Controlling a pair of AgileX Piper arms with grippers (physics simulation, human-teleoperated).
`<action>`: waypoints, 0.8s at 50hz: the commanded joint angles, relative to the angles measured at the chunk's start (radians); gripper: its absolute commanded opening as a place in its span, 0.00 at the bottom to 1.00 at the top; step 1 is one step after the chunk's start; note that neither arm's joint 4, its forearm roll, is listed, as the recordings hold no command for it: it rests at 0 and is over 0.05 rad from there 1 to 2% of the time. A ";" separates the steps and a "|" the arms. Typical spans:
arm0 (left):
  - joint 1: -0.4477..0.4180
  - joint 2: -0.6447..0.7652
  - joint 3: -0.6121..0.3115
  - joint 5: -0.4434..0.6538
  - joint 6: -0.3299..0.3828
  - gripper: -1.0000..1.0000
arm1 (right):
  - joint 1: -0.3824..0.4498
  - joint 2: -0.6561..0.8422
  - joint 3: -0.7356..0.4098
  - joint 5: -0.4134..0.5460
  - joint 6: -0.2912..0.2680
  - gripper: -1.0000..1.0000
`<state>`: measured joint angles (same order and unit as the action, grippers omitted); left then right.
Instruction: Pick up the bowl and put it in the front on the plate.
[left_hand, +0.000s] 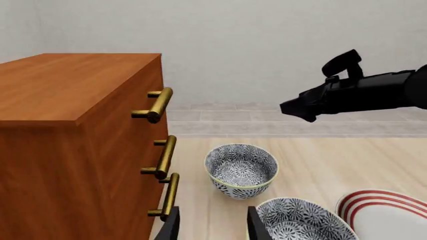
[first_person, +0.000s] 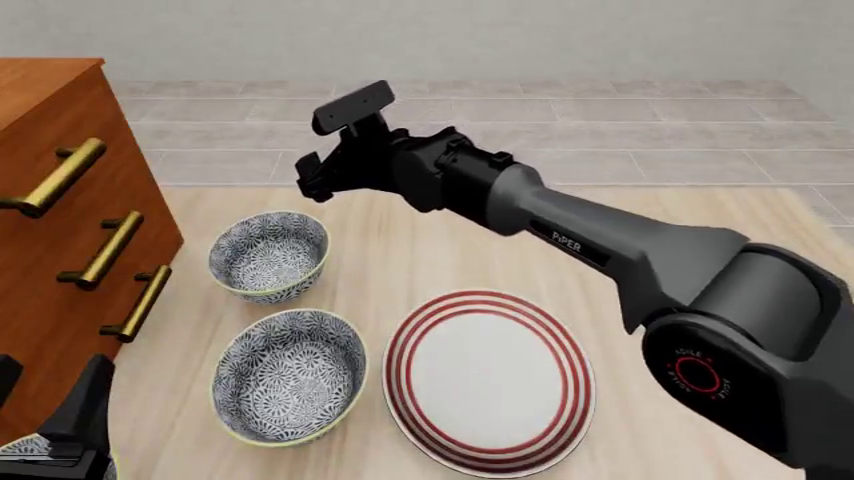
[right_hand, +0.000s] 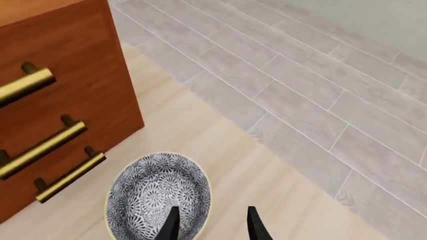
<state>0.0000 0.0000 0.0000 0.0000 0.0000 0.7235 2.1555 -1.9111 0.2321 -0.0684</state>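
Observation:
Two look-alike blue-and-white floral bowls stand on the table, left of the plate, with a third partly in view at the front left corner. The front bowl (first_person: 291, 375) (left_hand: 303, 220) sits beside the white red-ringed plate (first_person: 490, 380) (left_hand: 390, 215). The back bowl (first_person: 270, 255) (left_hand: 241, 170) (right_hand: 159, 192) is nearer the drawers. My right gripper (first_person: 314, 180) (right_hand: 212, 227) hangs open above and just behind the back bowl, holding nothing. My left gripper (first_person: 47, 405) (left_hand: 212, 227) is open and empty at the front left corner, close to the front bowl's left side.
A wooden chest of drawers (first_person: 54, 230) (left_hand: 73, 130) with brass bar handles (first_person: 107, 250) fills the table's left side. The right arm (first_person: 601, 250) (left_hand: 360, 92) stretches diagonally over the table above the plate. Tiled floor lies beyond the far edge.

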 joint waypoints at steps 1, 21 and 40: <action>0.000 0.000 0.000 0.000 0.000 1.00 | 0.005 0.061 -0.060 0.003 0.005 1.00; 0.000 0.000 0.000 0.000 0.000 1.00 | 0.003 0.169 -0.156 0.015 0.000 1.00; 0.000 0.000 0.000 0.000 0.000 1.00 | -0.012 0.276 -0.288 0.063 -0.022 1.00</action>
<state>0.0000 0.0000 0.0000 0.0000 0.0000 0.7178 2.3811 -2.1412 0.2751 -0.0835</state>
